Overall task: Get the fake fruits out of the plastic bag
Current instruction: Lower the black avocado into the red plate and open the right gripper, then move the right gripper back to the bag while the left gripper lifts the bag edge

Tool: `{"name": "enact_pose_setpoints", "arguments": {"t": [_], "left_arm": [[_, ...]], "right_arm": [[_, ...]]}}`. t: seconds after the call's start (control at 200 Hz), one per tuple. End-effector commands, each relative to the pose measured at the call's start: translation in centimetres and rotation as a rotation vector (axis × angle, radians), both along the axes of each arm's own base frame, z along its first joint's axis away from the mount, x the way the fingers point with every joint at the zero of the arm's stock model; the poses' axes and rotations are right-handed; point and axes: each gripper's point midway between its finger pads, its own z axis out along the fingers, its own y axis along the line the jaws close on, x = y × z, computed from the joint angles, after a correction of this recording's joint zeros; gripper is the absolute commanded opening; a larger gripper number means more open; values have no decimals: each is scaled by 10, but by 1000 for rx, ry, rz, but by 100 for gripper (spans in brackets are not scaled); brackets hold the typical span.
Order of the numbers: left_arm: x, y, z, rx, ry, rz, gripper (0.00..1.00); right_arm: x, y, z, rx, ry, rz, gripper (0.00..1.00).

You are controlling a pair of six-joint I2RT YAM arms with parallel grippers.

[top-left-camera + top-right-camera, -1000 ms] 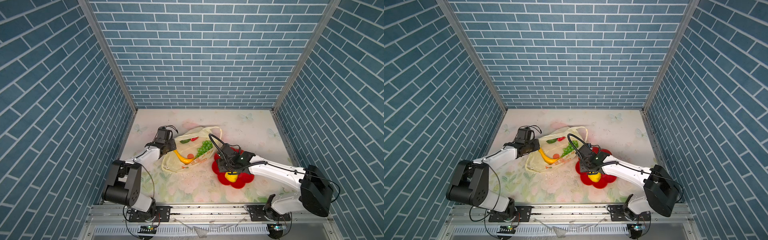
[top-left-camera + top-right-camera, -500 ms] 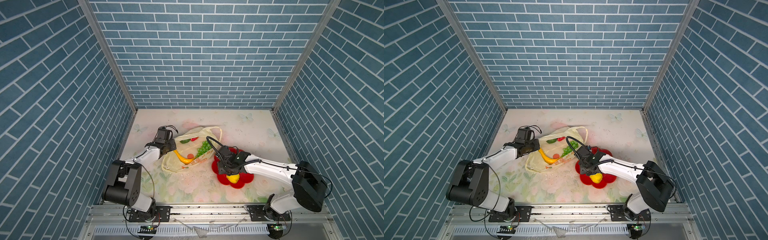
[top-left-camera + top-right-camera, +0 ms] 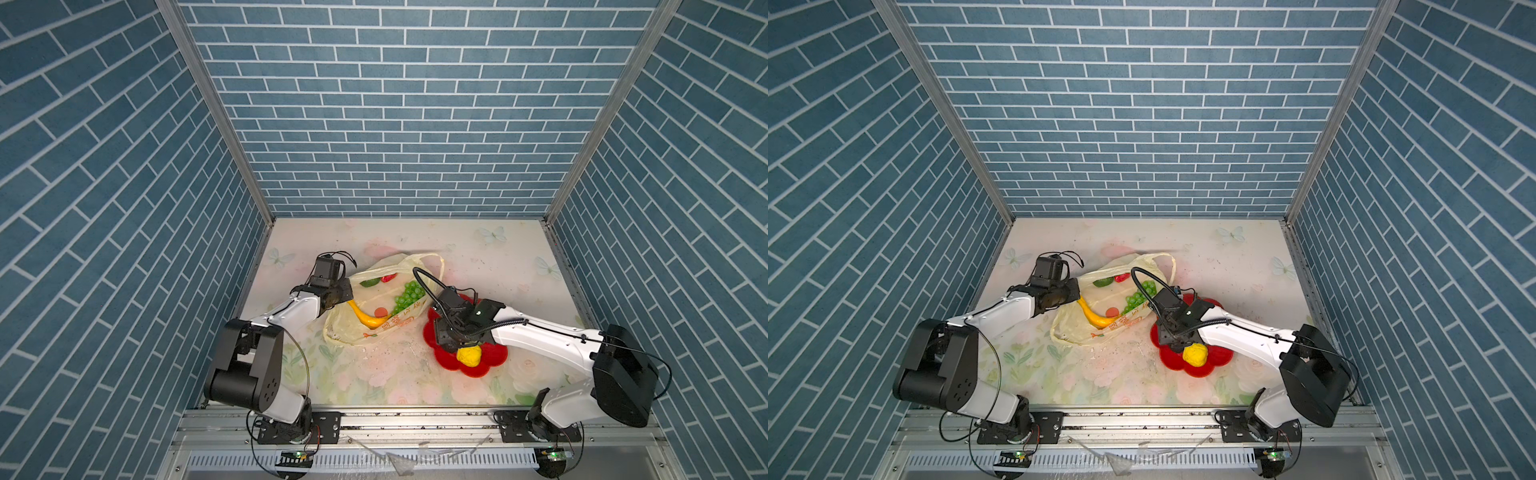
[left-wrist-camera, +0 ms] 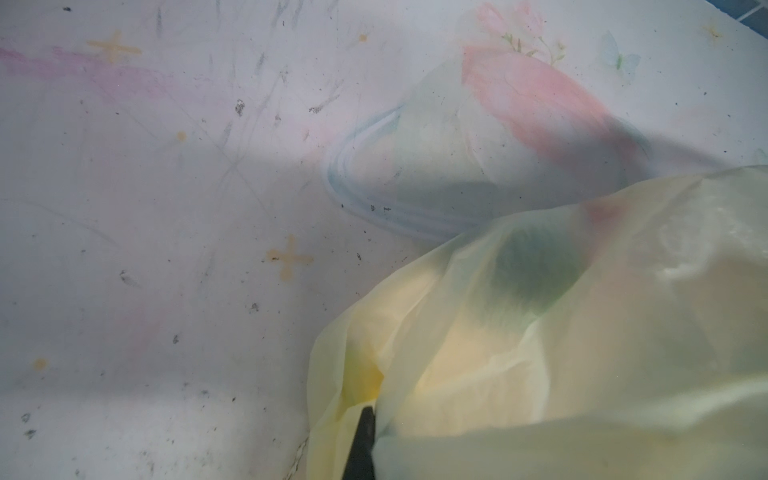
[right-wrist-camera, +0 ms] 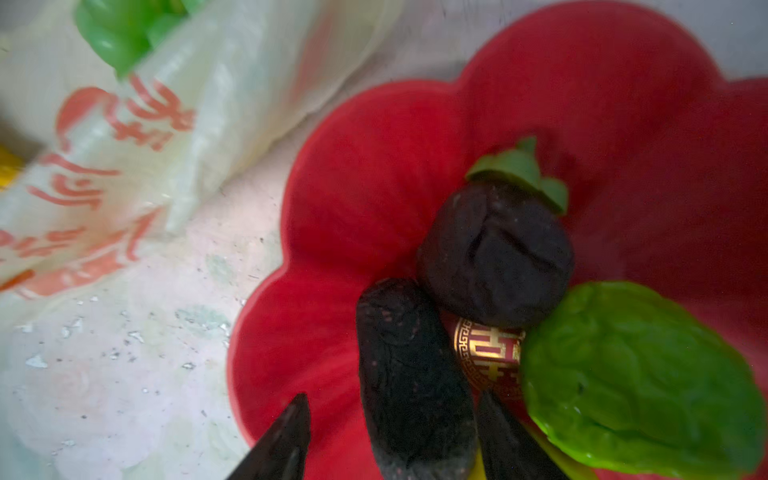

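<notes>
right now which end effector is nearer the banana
Left. The left end effector pinches the plastic bag right at the banana; the right end effector is open over the red plate, beyond the bag.

right gripper [image 5: 393, 397]: jaws now wider apart | dark brown piece [image 5: 407, 353]: seemingly released onto red plate [image 5: 332, 208]

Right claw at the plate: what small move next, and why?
Probably lift the right claw straight up off the plate. Its jaws stand open around the long dark piece, which lies on the plate, so it looks released; grapes lie in the bag, which the left claw pinches.
</notes>
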Motion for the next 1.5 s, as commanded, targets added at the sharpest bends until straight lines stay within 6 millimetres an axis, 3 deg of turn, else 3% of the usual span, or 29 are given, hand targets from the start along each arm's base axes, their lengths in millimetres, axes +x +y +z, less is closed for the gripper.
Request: {"name": "enact_pose_setpoints", "arguments": {"t": [0.0,0.365,0.61,0.775,0.855,1.1,1.215,1.36,1.495], "left_arm": [[3,-5,1,-11,-5,-33,0],[2,-23,21,-55,-71,-72,0],[-2,-33,30,-123,-72,-47,0],[-10,-33,35,-162,-64,-7,0],[-18,-35,35,-177,-56,5,0],[-39,-40,33,-215,-34,25,0],[-47,-48,37,-221,-32,10,0],[-52,-60,38,-239,-24,-7,0],[-62,-59,30,-250,-14,7,0]], "right_arm": [[20,12,41,2,-121,74,63],[73,110,83,208,-256,244,60],[114,155,78,394,-343,107,59],[131,181,60,452,-322,77,59],[136,189,52,468,-312,62,59],[154,189,10,506,-177,-91,63],[158,190,5,536,-137,-124,66],[154,207,2,594,-66,-118,68],[149,218,0,636,-9,-126,69]]}}
